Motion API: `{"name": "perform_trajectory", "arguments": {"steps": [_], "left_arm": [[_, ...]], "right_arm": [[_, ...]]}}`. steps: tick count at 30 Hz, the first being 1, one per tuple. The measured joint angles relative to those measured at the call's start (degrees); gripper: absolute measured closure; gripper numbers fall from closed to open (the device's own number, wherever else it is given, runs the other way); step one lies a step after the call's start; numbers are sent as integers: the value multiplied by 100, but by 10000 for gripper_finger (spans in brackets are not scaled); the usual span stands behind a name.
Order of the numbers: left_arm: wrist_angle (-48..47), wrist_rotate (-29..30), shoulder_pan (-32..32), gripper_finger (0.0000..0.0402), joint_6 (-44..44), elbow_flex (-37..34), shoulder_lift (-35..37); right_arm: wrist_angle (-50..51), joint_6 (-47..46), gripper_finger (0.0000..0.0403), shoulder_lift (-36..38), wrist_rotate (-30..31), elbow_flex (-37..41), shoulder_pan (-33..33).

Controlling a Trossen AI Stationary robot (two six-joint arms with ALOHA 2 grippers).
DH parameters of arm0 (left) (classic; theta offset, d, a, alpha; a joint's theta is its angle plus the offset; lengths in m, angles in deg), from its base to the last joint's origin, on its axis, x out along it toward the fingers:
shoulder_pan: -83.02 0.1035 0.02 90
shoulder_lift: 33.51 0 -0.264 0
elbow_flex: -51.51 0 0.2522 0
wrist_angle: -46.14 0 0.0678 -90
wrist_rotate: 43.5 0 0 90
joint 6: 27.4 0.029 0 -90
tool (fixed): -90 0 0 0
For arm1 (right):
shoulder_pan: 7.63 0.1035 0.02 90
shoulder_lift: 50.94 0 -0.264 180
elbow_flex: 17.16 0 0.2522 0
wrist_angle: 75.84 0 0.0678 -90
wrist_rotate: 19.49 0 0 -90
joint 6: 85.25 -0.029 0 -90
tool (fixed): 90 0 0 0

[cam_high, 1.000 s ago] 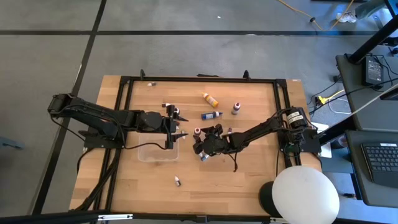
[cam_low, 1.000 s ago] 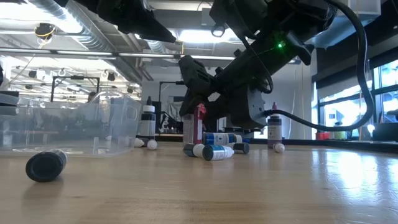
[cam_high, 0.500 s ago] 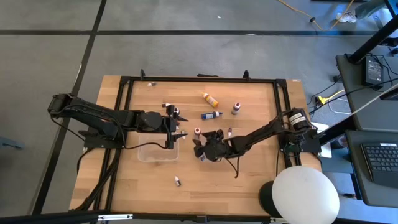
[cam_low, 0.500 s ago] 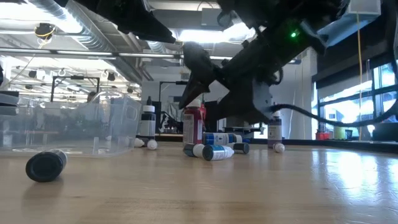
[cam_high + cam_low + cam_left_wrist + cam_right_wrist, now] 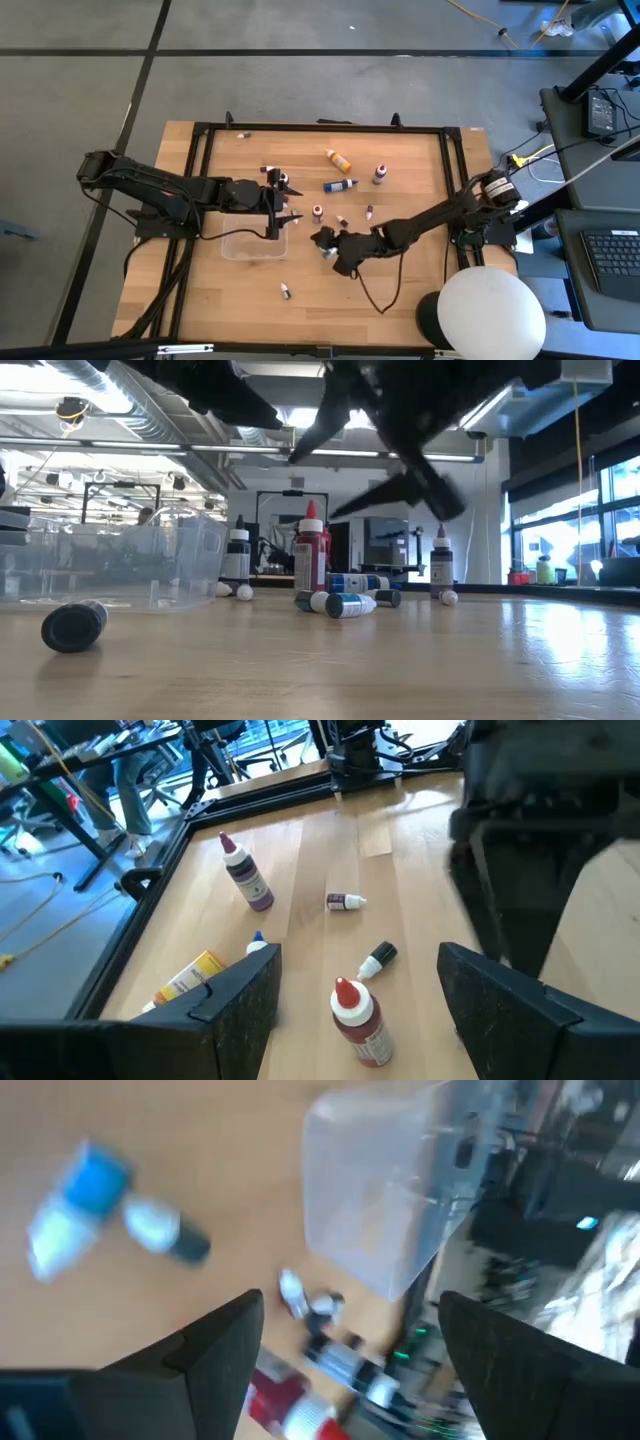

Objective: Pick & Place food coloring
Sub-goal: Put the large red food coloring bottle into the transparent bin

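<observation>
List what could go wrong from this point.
1. The right gripper, jaws open and empty, hangs low over the lying blue bottles; a careless descent could scatter them.
2. The upright red bottle stands close behind them and might be tipped.
3. The left gripper waits open beside the clear tray, so the arms could crowd each other there.

About ten bottles (image 5: 340, 159), one tray (image 5: 250, 245)

a robotics lab (exposed ceiling ducts (image 5: 120, 420), desks, cables).
</observation>
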Motion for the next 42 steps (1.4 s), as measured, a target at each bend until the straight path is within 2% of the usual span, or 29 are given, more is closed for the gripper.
{"name": "perform_trajectory", "arguments": {"steps": [7,10,13,16,23,30,34,39,42], "left_arm": [[16,-13,46,137,-493,0,-43],[-12,-6,184,137,-850,-5,-167],[-201,-50,331,137,-1059,130,-401],[-424,-269,448,137,-1155,406,-629],[-817,-772,694,137,-1402,912,-1241],[-811,-1094,718,137,-1108,1145,-1849],[-625,-1204,726,137,-1103,1189,-2101],[-650,-785,747,137,-1059,1189,-2232],[-596,-776,750,137,-965,1189,-2231]], "right_arm": [[850,-2375,101,450,-1195,0,-340],[1082,-3064,101,573,-1731,81,-493],[799,-3475,101,753,-2329,453,-633],[248,-3799,101,1099,-2330,990,-712],[-1956,-4421,101,1864,-2431,2431,-779],[-3876,-4857,101,1972,-2185,3517,-778],[-4311,-4886,101,1967,-1830,3795,-778],[-4464,-4885,101,1967,-1827,3862,-778],[-4461,-4890,101,1967,-1827,3862,-778]]}}
